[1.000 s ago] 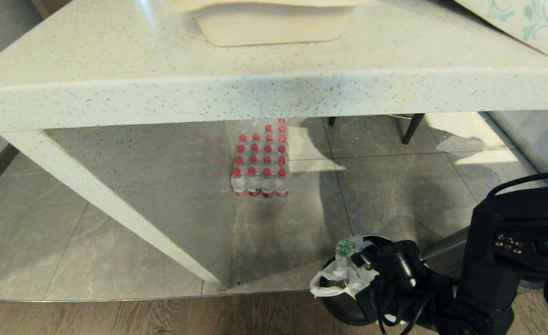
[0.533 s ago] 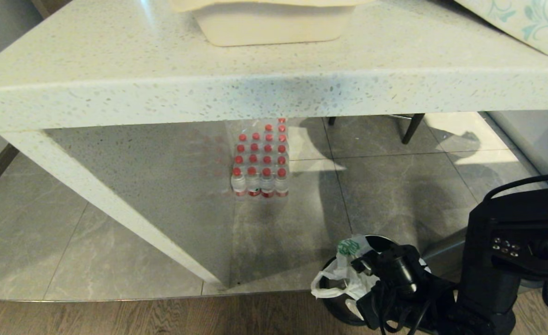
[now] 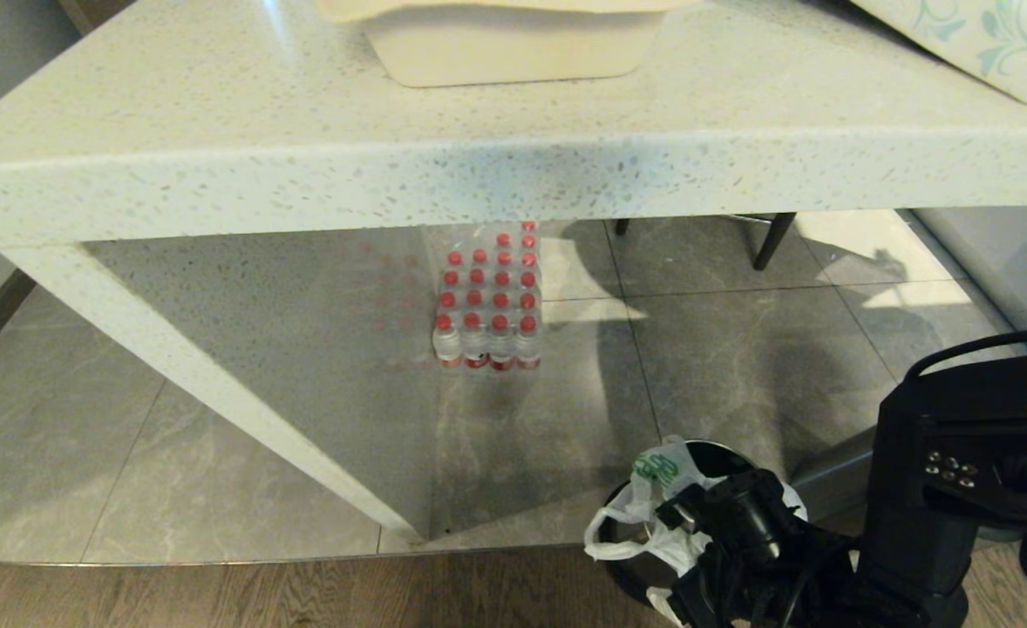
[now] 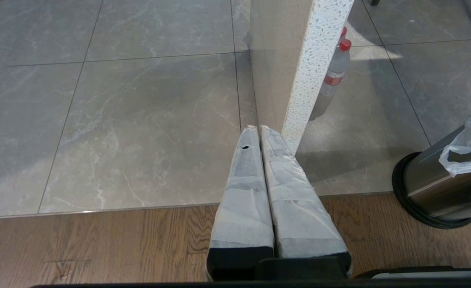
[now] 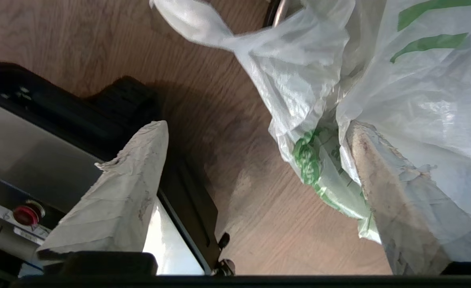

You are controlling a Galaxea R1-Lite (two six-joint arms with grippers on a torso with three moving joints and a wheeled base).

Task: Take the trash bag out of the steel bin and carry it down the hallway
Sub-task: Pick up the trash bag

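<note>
The steel bin stands on the floor at the near right, its shiny wall and black foot ring showing in the left wrist view. The trash bag, thin white plastic with green print, lines it and hangs over the rim. My right gripper hovers over the bin with its fingers spread wide and open. The bag drapes against one finger and is not pinched. My left gripper is parked low over the floor, shut and empty. The hallway is out of view.
A white speckled stone table fills the upper view, its slanted leg coming down left of the bin. A wrapped pack of red-capped bottles stands under it. A dark chair leg is behind. Wood flooring meets grey tiles.
The bag's top has loosened and spread wider over the bin's rim. My right wrist has slid a little lower and nearer over the bin. The left arm has stayed still.
</note>
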